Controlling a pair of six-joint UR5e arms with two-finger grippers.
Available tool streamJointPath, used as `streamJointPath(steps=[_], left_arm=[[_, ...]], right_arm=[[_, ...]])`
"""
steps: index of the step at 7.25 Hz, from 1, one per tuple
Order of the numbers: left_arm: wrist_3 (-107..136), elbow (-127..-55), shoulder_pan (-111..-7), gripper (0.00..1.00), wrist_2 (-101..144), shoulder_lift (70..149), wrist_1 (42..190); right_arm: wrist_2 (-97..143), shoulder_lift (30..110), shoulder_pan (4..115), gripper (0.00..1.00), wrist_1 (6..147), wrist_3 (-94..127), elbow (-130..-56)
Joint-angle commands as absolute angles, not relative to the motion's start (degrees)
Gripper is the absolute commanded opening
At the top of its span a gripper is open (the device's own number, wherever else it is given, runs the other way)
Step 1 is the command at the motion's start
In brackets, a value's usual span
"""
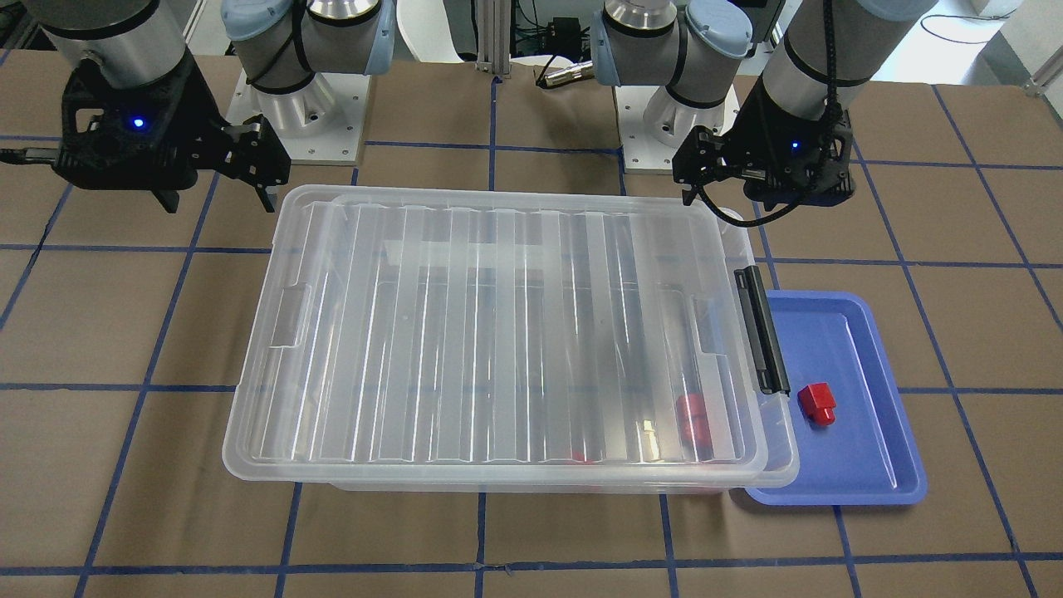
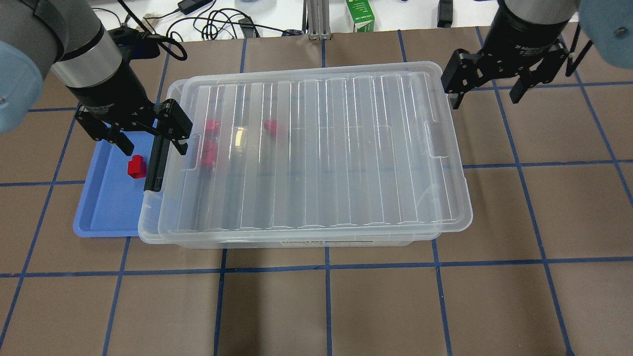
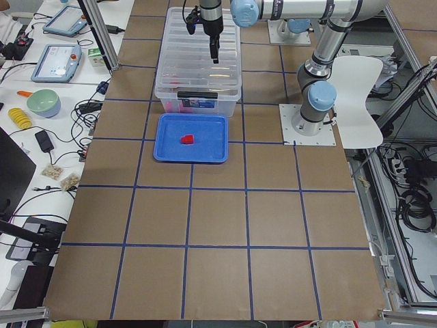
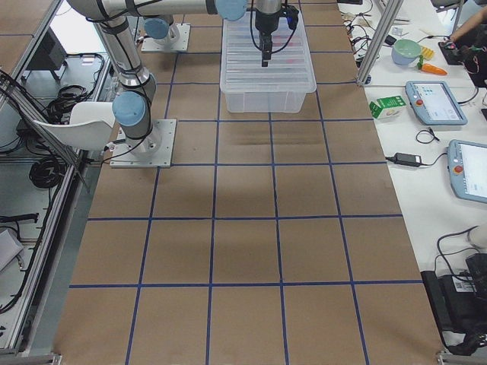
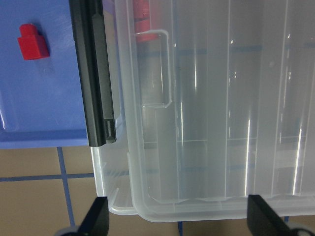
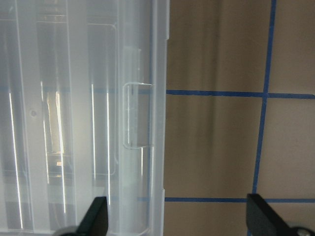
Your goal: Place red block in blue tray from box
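Observation:
The box [image 2: 321,148] is a clear bin with its ribbed lid lying on it, slightly offset, and a black latch bar [image 2: 154,158] on its left end. Several red blocks [image 2: 208,154] show through the lid near that end. One red block [image 2: 136,166] lies in the blue tray [image 2: 99,207] beside the latch; the block also shows in the front view [image 1: 816,404] and the left wrist view [image 5: 32,42]. My left gripper [image 2: 148,141] is open and empty, above the latch end and tray. My right gripper [image 2: 487,89] is open and empty above the box's far right corner.
The brown table [image 2: 326,306] has blue tape grid lines. Cables and a green carton [image 2: 360,15] lie past its far edge. The arm bases [image 1: 307,116] stand behind the box. The tray touches the box's left end.

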State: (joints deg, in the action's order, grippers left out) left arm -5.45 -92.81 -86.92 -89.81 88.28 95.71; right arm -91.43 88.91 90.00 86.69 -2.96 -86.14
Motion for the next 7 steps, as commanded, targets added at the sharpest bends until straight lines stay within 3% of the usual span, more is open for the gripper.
streamJointPath(steps=[1,7], left_arm=[[-5.4,-92.8,-86.9,1.00,-90.0,88.3,95.7],[-6.0,-92.8,-86.9,1.00,-90.1,88.2,95.7]], right_arm=[[-91.5,88.7,91.4,1.00,86.9,-2.6,-85.9],[-92.1,88.7,91.3,1.00,87.0,-2.7,-86.0]])
